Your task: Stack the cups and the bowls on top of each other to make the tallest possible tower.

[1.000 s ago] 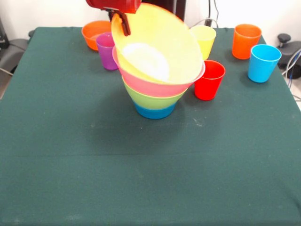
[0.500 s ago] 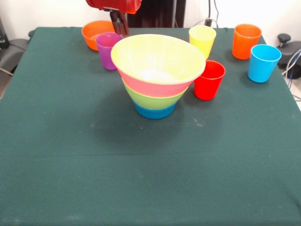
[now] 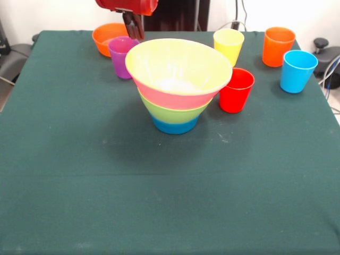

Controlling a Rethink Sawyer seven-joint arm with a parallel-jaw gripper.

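Front view, left to right. At upper left a small orange bowl (image 3: 106,36) sits on the green table (image 3: 159,202), with the purple cup (image 3: 121,56) just in front of it and touching or nearly so. The gripper (image 3: 133,26) hangs directly above and slightly right of the purple cup, its dark fingers close together and empty, clear of every object. Below and right of the gripper, at frame centre, stands the tower (image 3: 178,85): blue base, green, pink, and a wide yellow-looking top bowl, upright. Right of the tower lie the red cup (image 3: 236,90), just beside its rim, then the yellow cup (image 3: 228,47), orange cup (image 3: 278,46) and light blue cup (image 3: 297,70). The purple cup appears nearest for the next pick.
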